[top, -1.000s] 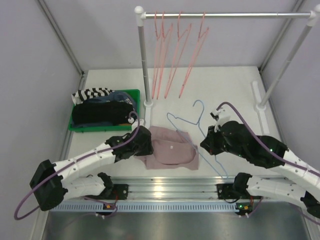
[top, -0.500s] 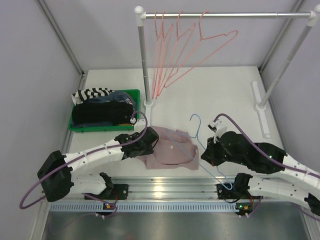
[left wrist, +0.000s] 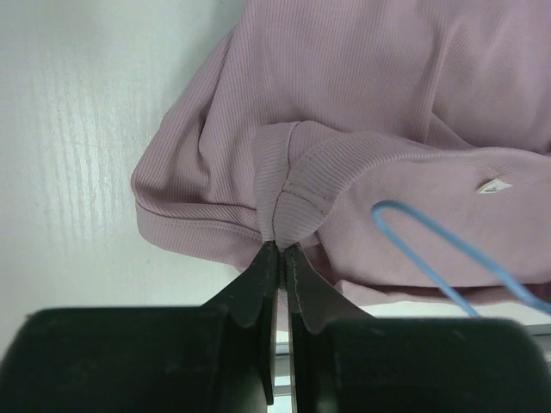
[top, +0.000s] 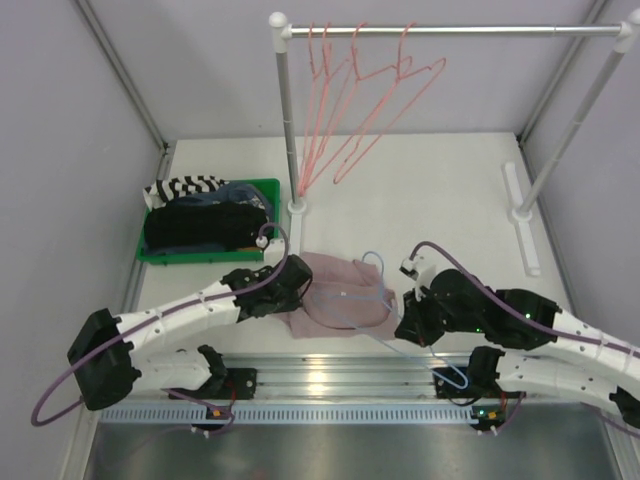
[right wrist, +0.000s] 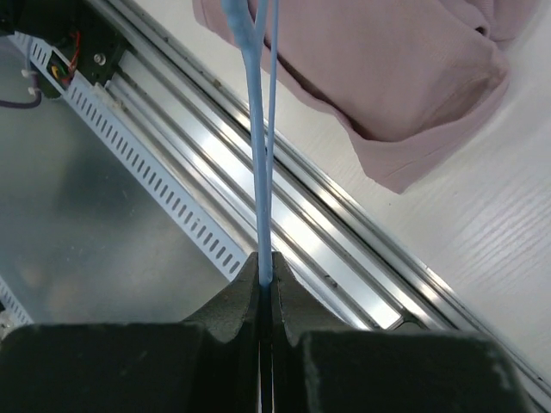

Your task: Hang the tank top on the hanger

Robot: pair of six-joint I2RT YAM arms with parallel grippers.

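Mauve tank top pinched by left tool, right tool clamps hanger

White link shells and black joint housings form the left arm and right arm, a purple cable looping along each. The left claw and right claw are matte black, 2 tapered fingers apiece

Overhead overview, wrist close-ups sharing tank top

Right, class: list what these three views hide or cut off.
Top view: the tank top's left edge lies under the left arm.
Left wrist view: hanger cut off by the right edge.
Right wrist view: hanger leaves the upper edge; right claw hides its grip point.
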